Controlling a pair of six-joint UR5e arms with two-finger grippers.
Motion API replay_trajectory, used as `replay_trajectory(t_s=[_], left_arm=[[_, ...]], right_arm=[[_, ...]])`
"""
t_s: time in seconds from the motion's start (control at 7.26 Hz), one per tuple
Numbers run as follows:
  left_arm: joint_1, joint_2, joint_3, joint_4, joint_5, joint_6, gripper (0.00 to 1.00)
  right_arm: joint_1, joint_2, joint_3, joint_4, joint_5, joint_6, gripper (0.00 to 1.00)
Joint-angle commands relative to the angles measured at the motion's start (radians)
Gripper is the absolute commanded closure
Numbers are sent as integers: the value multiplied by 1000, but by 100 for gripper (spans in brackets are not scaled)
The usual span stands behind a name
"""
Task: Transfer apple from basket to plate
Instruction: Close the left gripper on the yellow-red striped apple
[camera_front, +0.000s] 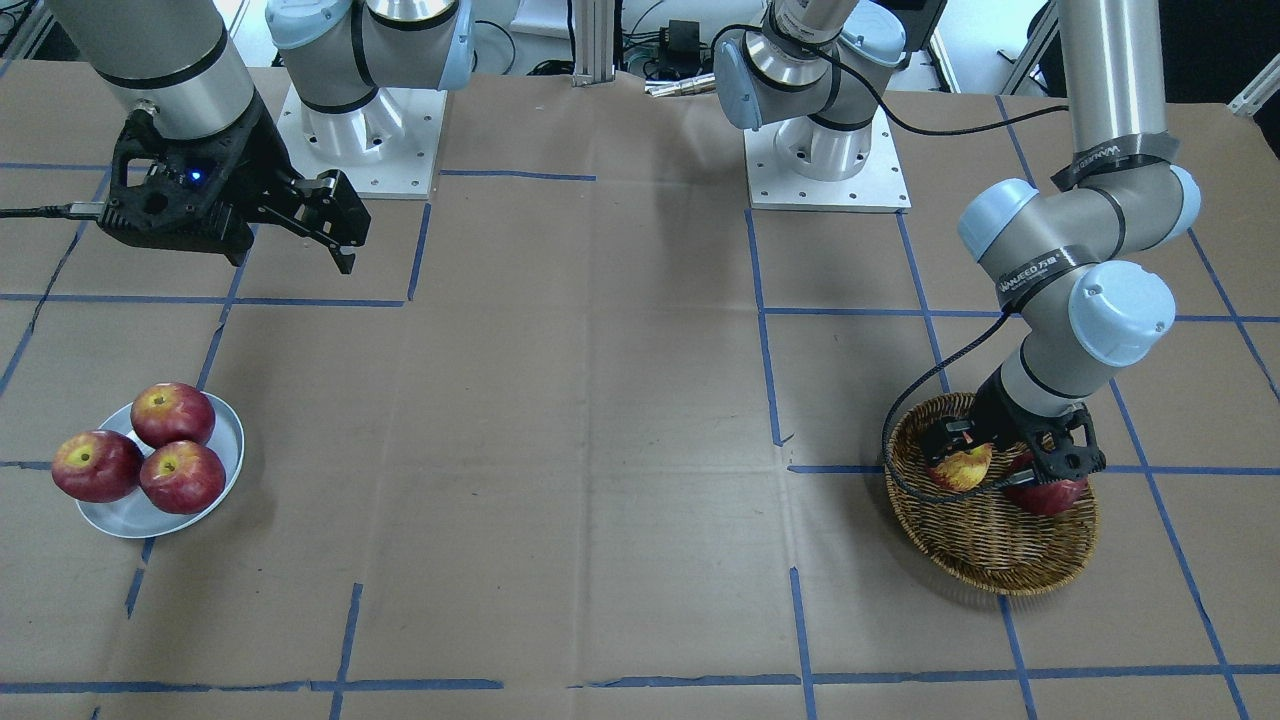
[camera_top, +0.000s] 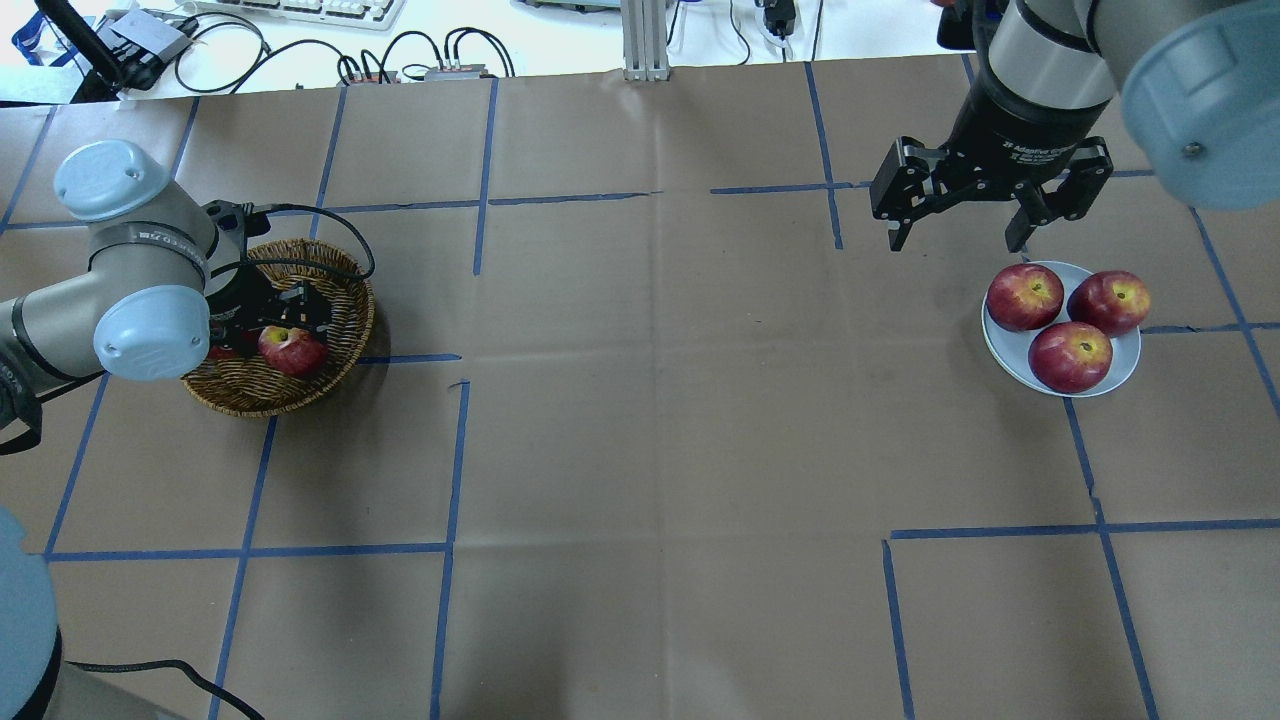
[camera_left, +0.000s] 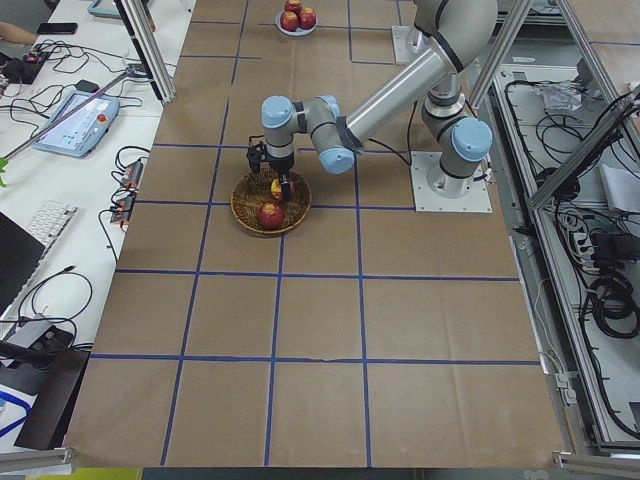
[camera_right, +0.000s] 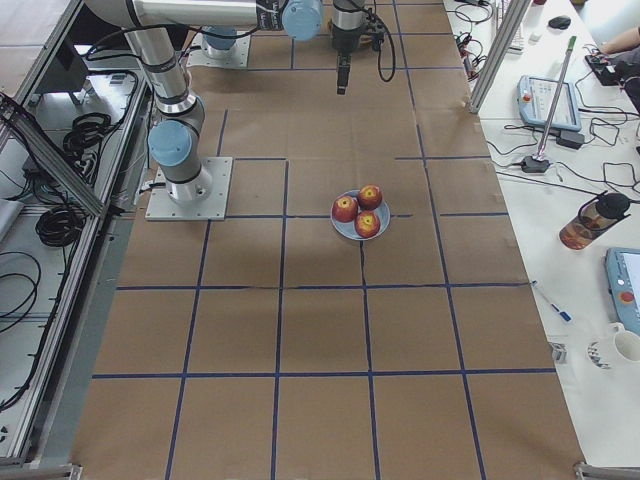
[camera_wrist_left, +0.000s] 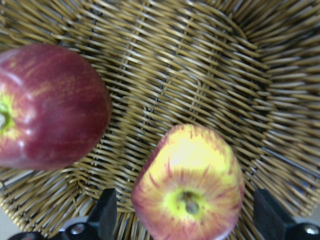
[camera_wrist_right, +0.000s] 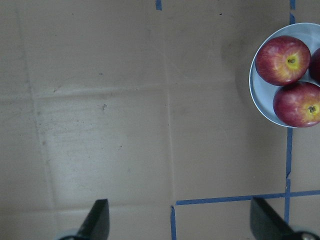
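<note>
The pale apple (camera_wrist_left: 189, 187), pinkish-red with yellow patches, lies in the wicker basket (camera_wrist_left: 210, 65) beside a dark red apple (camera_wrist_left: 50, 105). My left gripper (camera_wrist_left: 186, 215) is down in the basket with its jaws open on either side of the pale apple, small gaps showing. The front view shows the same: the apple (camera_front: 962, 467), the basket (camera_front: 985, 560) and the left gripper (camera_front: 990, 465). The pale plate (camera_top: 1120, 375) holds three dark red apples (camera_top: 1070, 355). My right gripper (camera_top: 960, 235) hangs open and empty above the table, just behind the plate.
Brown paper with blue tape lines (camera_top: 450, 450) covers the table. The two arm bases (camera_front: 825, 150) stand at the robot's side. The plate (camera_front: 120, 520) and the basket are at opposite ends of the table.
</note>
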Motion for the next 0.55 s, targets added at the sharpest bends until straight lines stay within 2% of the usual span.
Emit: replay_trajectory(t_s=[0.0,0.14,0.41], left_arm=[[-1,-20,0,21,-1,0,4],[-1,-20,-1,23,-3,-2,4],[-1,-20,-1,23,-3,11,19]], right_arm=[[0,-1,0,0,0,1,0],[0,-1,0,0,0,1,0],[0,-1,0,0,0,1,0]])
